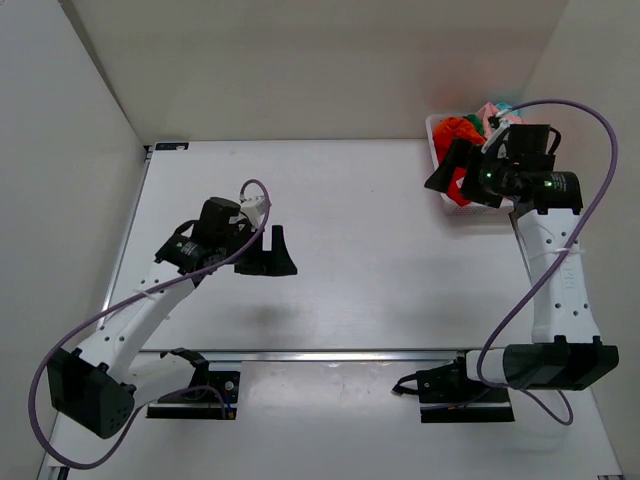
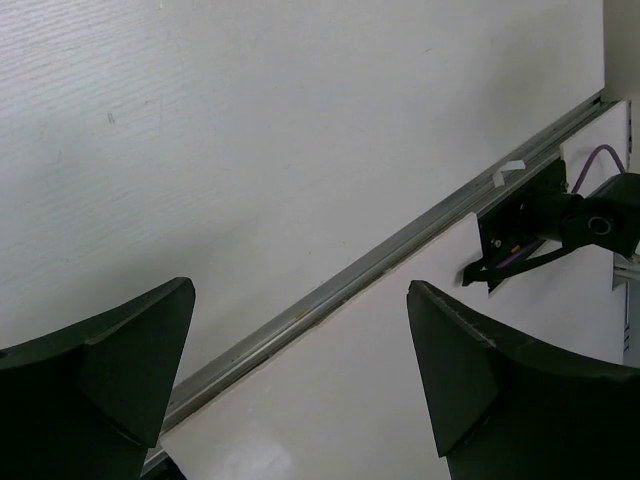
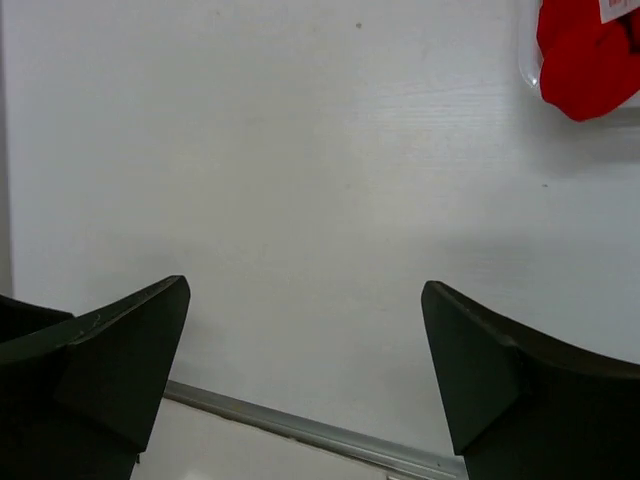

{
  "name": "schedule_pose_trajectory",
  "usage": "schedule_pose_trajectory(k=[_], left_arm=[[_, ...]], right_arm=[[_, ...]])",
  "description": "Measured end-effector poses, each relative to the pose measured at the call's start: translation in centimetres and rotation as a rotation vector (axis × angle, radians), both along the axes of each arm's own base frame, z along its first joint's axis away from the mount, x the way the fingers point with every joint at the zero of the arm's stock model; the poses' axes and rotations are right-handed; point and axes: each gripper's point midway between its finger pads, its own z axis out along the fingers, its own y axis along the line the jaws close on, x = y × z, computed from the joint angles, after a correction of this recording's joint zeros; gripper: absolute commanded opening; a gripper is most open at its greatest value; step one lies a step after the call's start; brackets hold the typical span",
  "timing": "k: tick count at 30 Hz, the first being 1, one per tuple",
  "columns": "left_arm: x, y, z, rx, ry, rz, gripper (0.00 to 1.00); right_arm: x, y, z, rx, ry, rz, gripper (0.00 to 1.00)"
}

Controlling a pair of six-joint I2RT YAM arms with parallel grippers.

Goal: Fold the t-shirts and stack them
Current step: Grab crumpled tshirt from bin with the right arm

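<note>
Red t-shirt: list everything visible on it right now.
The red t-shirt is soft, bright red cloth with a white label, crumpled and unfolded, with no sleeves or collar distinguishable. It sits in the white basket at the far right corner of the table, bulging over the basket's rim toward the table. Other coloured shirts are bunched behind it. The right arm hides part of it from above. The right pincer hangs open near it, not touching.

light: bright, even, overhead | shadows: soft, faint on table (image 1: 380, 250) | focus: near fingers (image 2: 100, 380) dark, slightly soft
</note>
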Motion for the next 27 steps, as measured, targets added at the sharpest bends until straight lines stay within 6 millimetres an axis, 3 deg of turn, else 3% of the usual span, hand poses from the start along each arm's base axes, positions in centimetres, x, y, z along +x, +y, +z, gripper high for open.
schedule_pose_trajectory(k=[3, 8, 13, 14, 15, 16, 17, 18, 20, 21, 22, 23, 25, 27], left_arm=[[-0.1, 0.3, 0.5, -0.034, -0.037, 0.000, 0.98], [-0.2, 1.1, 3.3, -0.098, -0.188, 0.036, 0.99], [1.5, 2.6, 7.5, -0.145, -0.376, 0.129, 0.99], [2.2, 3.2, 8.1, -0.145, -0.398, 0.161, 0.85], [2.9, 3.8, 8.8, -0.147, -0.418, 0.198, 0.69], [3.5, 4.3, 9.2, -0.152, -0.430, 0.233, 0.64], [4.1, 4.9, 9.6, -0.153, -0.447, 0.264, 0.56], [4.6, 5.5, 9.7, -0.153, -0.453, 0.293, 0.53], [5.0, 6.1, 9.8, -0.151, -0.457, 0.339, 0.49], [5.0, 6.1, 9.8, -0.150, -0.455, 0.343, 0.57], [5.1, 6.1, 9.7, -0.143, -0.455, 0.344, 0.71], [5.1, 6.1, 9.4, -0.130, -0.450, 0.341, 0.74], [5.0, 6.3, 8.5, -0.105, -0.420, 0.346, 0.78], [5.0, 6.6, 7.5, -0.082, -0.387, 0.354, 0.77]], right_arm=[[-0.8, 0.0, -1.1, -0.076, 0.039, 0.007, 0.99], [-1.4, -3.0, -1.5, -0.203, 0.053, -0.074, 0.99], [-1.6, -2.3, 1.7, -0.350, -0.090, -0.046, 0.99], [-1.6, -3.0, 2.5, -0.353, -0.123, -0.063, 0.99], [-1.6, -4.2, 3.4, -0.348, -0.154, -0.101, 0.91], [-1.4, -5.5, 4.2, -0.348, -0.178, -0.141, 0.71], [-1.3, -6.9, 4.9, -0.358, -0.197, -0.189, 0.09], [-1.2, -7.9, 5.4, -0.373, -0.211, -0.220, 0.00], [0.1, -7.8, 5.5, -0.389, -0.208, -0.222, 0.00], [0.8, -7.4, 5.5, -0.391, -0.209, -0.210, 0.09], [1.9, -7.2, 5.2, -0.381, -0.202, -0.205, 0.39], [2.9, -7.2, 4.7, -0.358, -0.188, -0.206, 0.47], [5.3, -8.6, 3.0, -0.322, -0.146, -0.241, 0.30], [7.8, -10.6, -0.2, -0.300, -0.067, -0.284, 0.30]])
